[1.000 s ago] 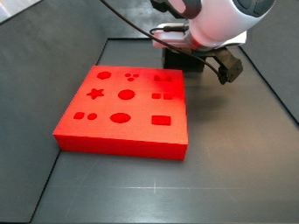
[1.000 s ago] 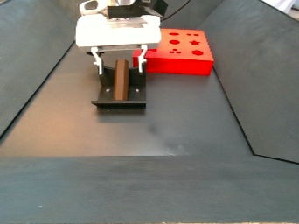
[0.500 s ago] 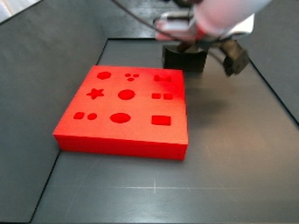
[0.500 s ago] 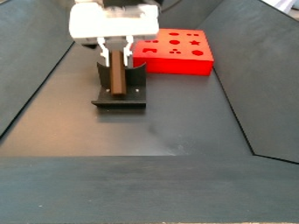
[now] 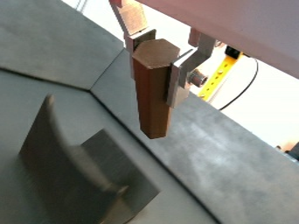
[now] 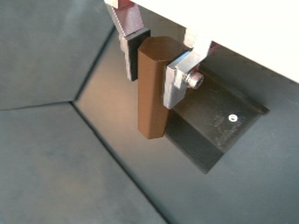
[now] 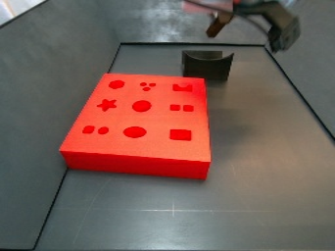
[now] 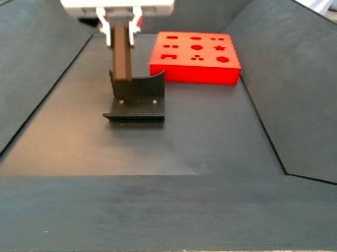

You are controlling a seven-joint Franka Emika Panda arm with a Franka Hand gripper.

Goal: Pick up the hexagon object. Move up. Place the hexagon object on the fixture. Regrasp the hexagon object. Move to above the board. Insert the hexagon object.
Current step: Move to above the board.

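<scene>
- My gripper (image 5: pixel 162 54) clamps the hexagon object (image 5: pixel 153 86) by its top end.
- It hangs tilted between my fingers (image 6: pixel 179 77), above the fixture (image 8: pixel 136 101), clear of it.

Dark grey floor (image 8: pixel 184 148) between sloping dark walls (image 8: pixel 39 89)

**My count of what is here**

I see one board (image 7: pixel 137 125), bright red, filling the middle left of a side view; in its top I count about ten cutouts. I see one fixture (image 8: pixel 136 102) at centre left of a side view. I clamp one hexagon object (image 5: pixel 153 86) in my one gripper (image 5: pixel 158 54), high in the frame, with two fingers (image 6: pixel 179 77) on it.
</scene>
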